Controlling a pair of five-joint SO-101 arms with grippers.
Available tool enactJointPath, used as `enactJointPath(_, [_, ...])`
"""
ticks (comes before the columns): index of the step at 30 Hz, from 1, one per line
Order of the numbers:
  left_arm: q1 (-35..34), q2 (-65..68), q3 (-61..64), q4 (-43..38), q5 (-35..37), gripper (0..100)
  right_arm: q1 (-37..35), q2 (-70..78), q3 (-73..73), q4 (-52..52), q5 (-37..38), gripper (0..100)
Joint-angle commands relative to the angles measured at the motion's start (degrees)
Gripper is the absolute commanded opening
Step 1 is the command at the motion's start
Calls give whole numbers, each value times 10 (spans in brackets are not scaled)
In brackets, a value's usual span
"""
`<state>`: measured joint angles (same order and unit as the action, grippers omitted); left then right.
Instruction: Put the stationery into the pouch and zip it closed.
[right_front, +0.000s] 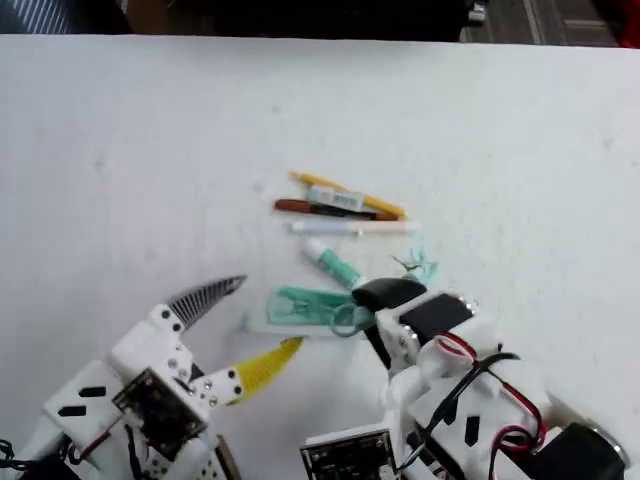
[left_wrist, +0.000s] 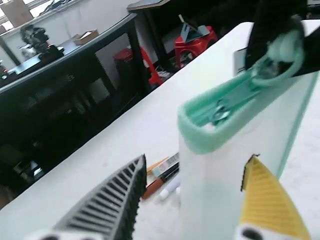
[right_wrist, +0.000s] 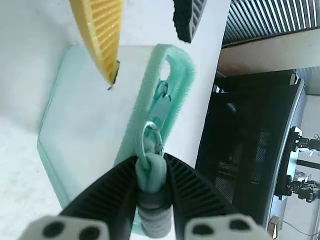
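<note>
A clear pouch (right_front: 300, 318) with a mint zipper edge is held upright at the near middle of the table. My right gripper (right_front: 385, 295) is shut on its zipper pull (right_wrist: 150, 172), at the pouch's right end. My left gripper (right_front: 268, 314) stands open, its grey finger (left_wrist: 117, 197) and yellow finger (left_wrist: 270, 200) straddling the pouch's (left_wrist: 225, 165) left end. The yellow fingertip (right_wrist: 111, 75) rests at the pouch's clear face. Beyond the pouch lie a yellow pen (right_front: 375, 203), a brown pen (right_front: 300, 207), a white pen (right_front: 350, 228) and a mint marker (right_front: 332, 264).
A small mint item (right_front: 420, 265) lies right of the marker. The white table (right_front: 150, 150) stretches bare to the left and far side. A dark desk and red stools (left_wrist: 190, 42) stand off the table's far edge.
</note>
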<state>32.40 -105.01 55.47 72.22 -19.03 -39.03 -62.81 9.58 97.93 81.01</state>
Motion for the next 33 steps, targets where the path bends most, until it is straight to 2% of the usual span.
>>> enactJointPath(1, [79, 6, 0, -16, 6, 316, -40, -1, -10, 7, -3, 17])
enactJointPath(5, [95, 6, 0, -20, 7, 315, -73, -1, -27, 7, -31, 17])
enactJointPath(13, [95, 6, 64, -26, 9, 312, -75, -1, -31, 6, -56, 17])
enactJointPath(19, [94, 5, 91, -36, 64, 309, -60, -2, -31, 6, -61, 17])
enactJointPath(22, [94, 5, 91, -36, 62, 238, -33, 0, -26, 6, -62, 17])
enactJointPath(27, [94, 5, 108, -88, 62, 13, -13, 0, -26, -16, -107, 17])
enactJointPath(30, [94, 5, 142, -148, 66, 50, -7, 0, -26, -32, -151, 17])
enactJointPath(33, [94, 5, 185, -229, 67, 19, -6, 0, -26, -38, -180, 17])
